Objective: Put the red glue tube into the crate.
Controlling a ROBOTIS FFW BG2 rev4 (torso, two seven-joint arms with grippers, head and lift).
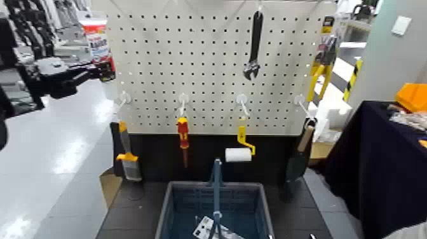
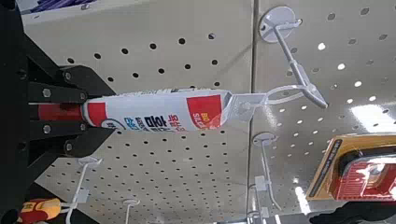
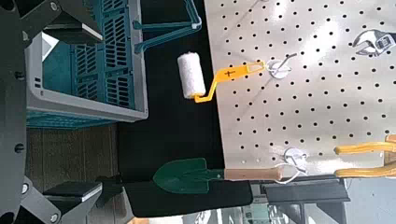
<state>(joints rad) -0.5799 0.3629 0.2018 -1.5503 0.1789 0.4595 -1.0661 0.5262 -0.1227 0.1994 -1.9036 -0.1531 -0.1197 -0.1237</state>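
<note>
The red glue tube point(image 1: 97, 42) hangs at the top left corner of the white pegboard point(image 1: 210, 82). My left gripper point(image 1: 101, 70) is shut on its narrow lower end. In the left wrist view the red and white tube point(image 2: 159, 110) stretches from my left gripper point(image 2: 67, 114) to a white hook point(image 2: 291, 91), with its flat end at that hook. The blue-grey crate point(image 1: 168, 204) with its tall handle stands below the board at the front. My right gripper point(image 3: 56, 110) is open and empty, low beside the crate point(image 3: 93, 65).
On the pegboard hang a black wrench point(image 1: 254, 44), a red-and-yellow screwdriver point(image 1: 183, 136), a paint roller point(image 1: 238, 154), a scraper point(image 1: 127, 159), a trowel point(image 1: 298, 156) and a yellow clamp point(image 1: 321, 70). Printed packets point(image 1: 213, 229) lie in the crate. A dark-clothed table point(image 1: 381, 165) stands at the right.
</note>
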